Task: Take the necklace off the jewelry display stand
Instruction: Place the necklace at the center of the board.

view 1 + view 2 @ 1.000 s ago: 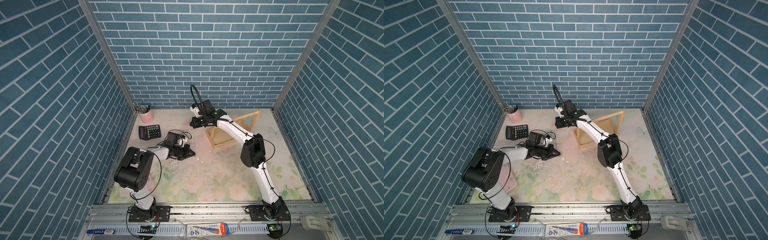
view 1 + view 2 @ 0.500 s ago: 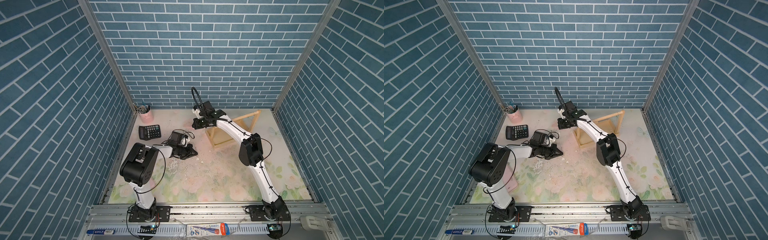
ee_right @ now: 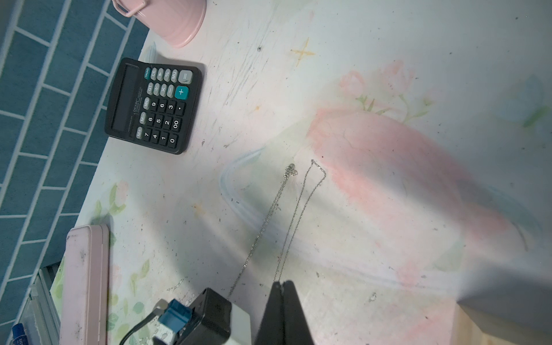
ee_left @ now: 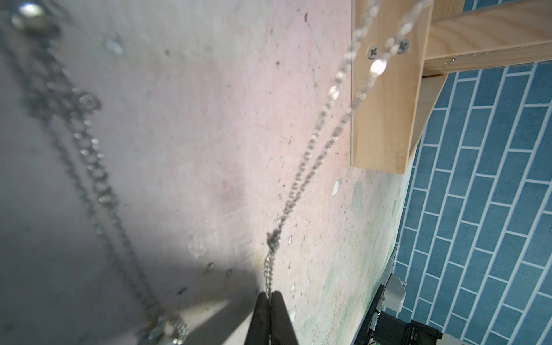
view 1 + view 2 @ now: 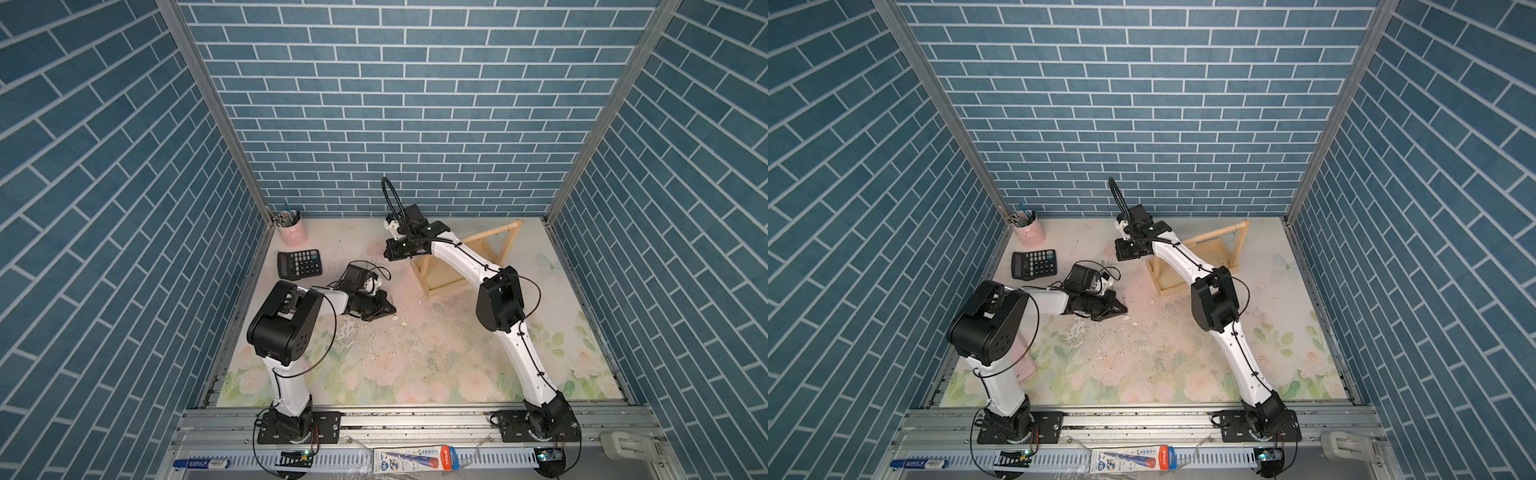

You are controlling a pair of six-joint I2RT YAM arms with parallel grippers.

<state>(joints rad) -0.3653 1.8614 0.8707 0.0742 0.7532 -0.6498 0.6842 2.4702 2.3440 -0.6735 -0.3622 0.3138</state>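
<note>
While both are closed, left hand (image 4: 270, 294) and right hand (image 3: 282, 282) pinch the necklace (image 4: 295, 185).

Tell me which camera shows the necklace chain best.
The right wrist view: the necklace is sharp, its thin strands and clasp all in frame, one part pinched in the right gripper. The left wrist view shows it pinched in the left gripper, partly blurred. In both top views it is too thin to make out.
</note>
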